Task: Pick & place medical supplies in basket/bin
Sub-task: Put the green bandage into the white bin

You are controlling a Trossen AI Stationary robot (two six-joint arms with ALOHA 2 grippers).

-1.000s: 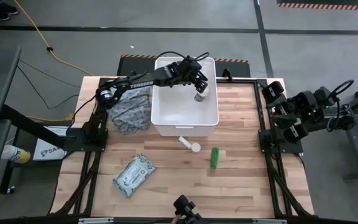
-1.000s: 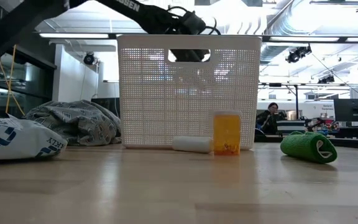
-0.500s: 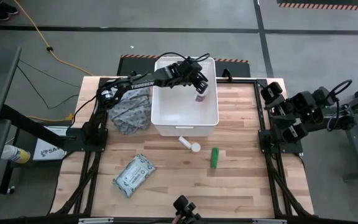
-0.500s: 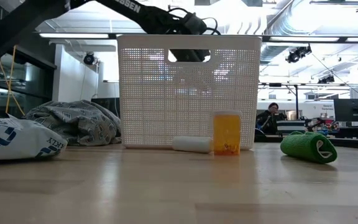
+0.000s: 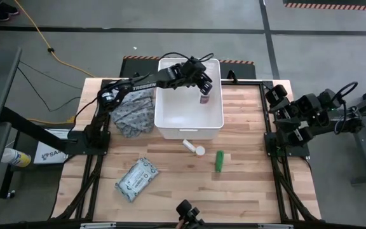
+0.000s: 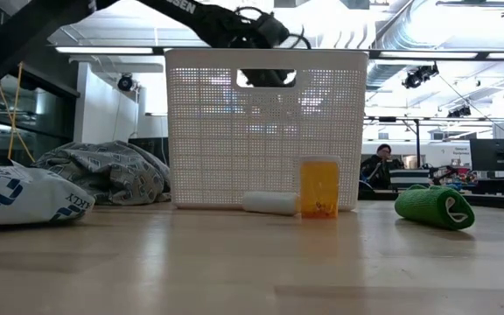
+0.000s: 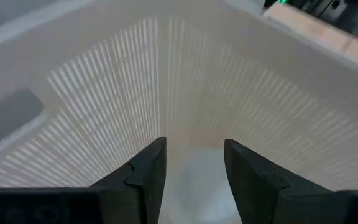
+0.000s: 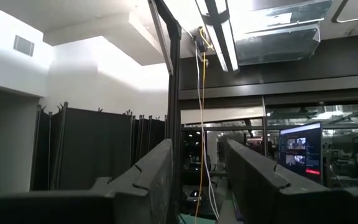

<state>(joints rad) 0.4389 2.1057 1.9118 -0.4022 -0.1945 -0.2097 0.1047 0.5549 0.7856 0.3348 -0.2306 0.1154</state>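
Note:
My left gripper hangs open over the far right corner of the white perforated bin, its fingers pointing down at the inner wall with nothing between them. A small thing lies in the bin just below; what it is I cannot tell. In front of the bin a white tube lies on its side and an orange pill bottle stands upright. A green roll and a flat packet lie on the table nearer me. My right gripper is open, folded back at the table's right edge.
A crumpled grey-blue patterned cloth lies against the bin's left side. The wooden table in front of the bin is bare between the packet and the green roll. In the low view, a person sits in the room far behind the table.
A small pale thing that showed right at my left gripper's fingertips a second ago now shows smaller and lower, inside the bin's far right corner. My left gripper has closed a little; my right arm has kept still.

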